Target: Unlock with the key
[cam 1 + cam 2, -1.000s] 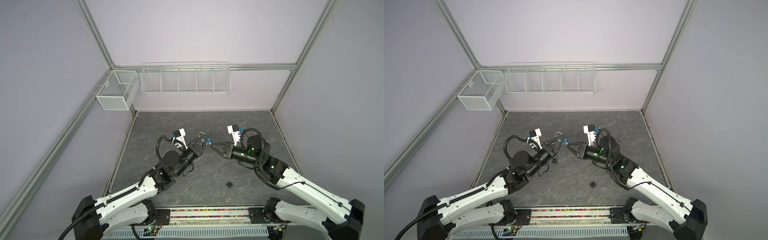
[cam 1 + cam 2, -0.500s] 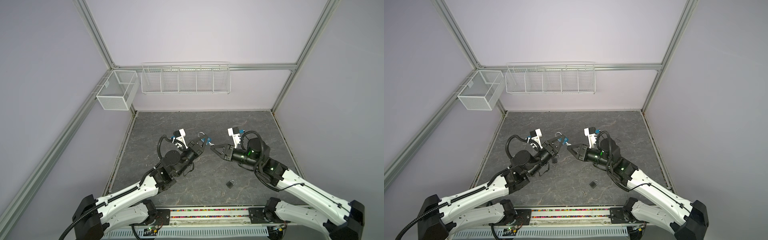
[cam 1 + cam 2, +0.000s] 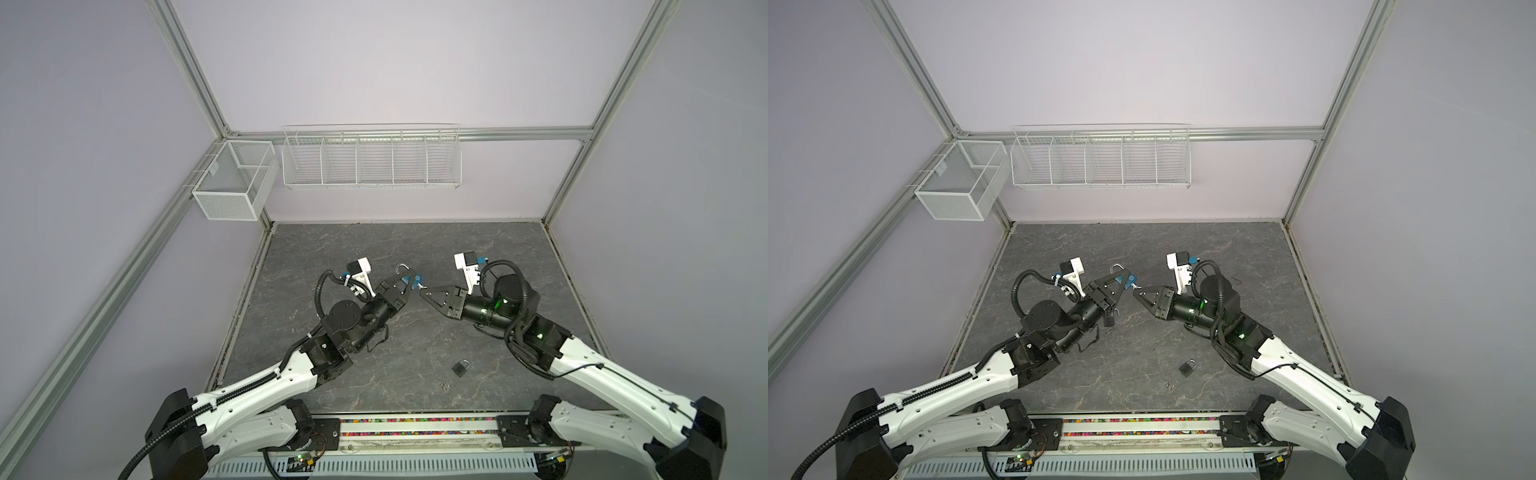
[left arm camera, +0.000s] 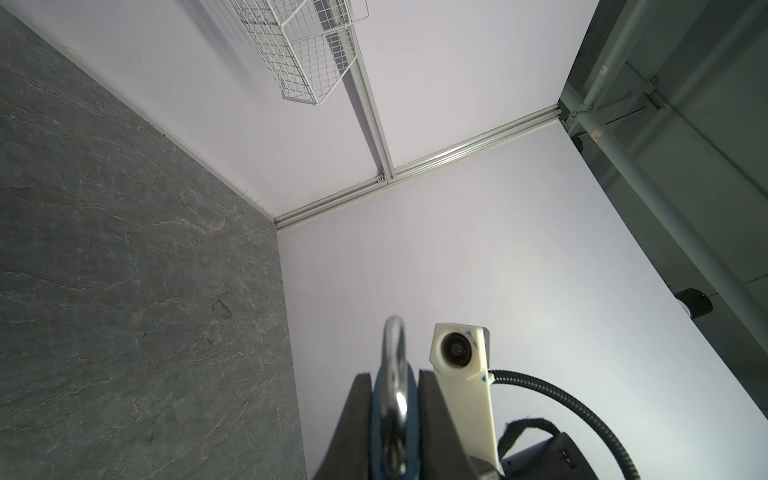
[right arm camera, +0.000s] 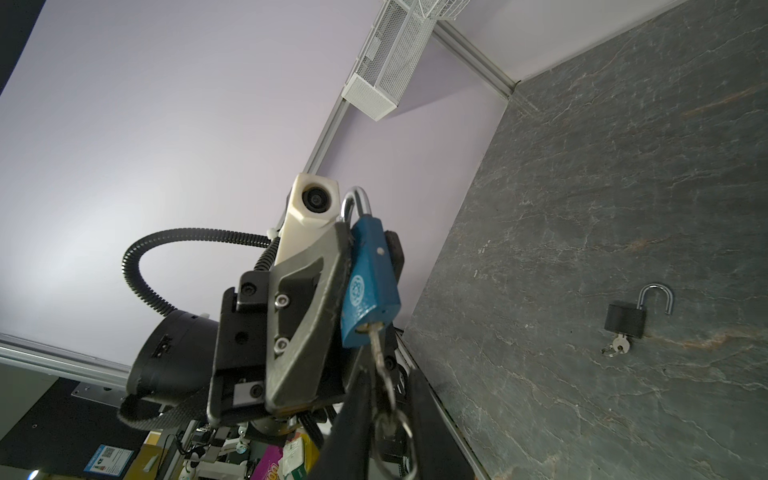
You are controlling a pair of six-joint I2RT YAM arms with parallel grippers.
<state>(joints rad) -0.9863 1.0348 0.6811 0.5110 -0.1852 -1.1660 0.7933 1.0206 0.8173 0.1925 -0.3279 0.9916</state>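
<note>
We see a dark grey, stone-veined desk (image 3: 415, 249), a small black padlock (image 3: 460, 368) lying near its front edge, a tiny key ring (image 3: 445, 384) just beside it, a second black padlock (image 5: 625, 318) lying flat, shackle open, a key (image 5: 620, 344) in its base.

Top views high at front, down on whole table (image 3: 415, 249); wrist cams close, opposed, both w/ blue padlock (image 5: 370, 286).

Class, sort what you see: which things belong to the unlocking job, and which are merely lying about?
In the job:
- blue metal padlock with steel shackle, clamped in the left gripper
- silver key in its keyhole
- right gripper, at that key

Lying about:
- black padlock, shackle open, on the tabletop
- white mesh box on the wall
- white wire rack on the wall
</note>
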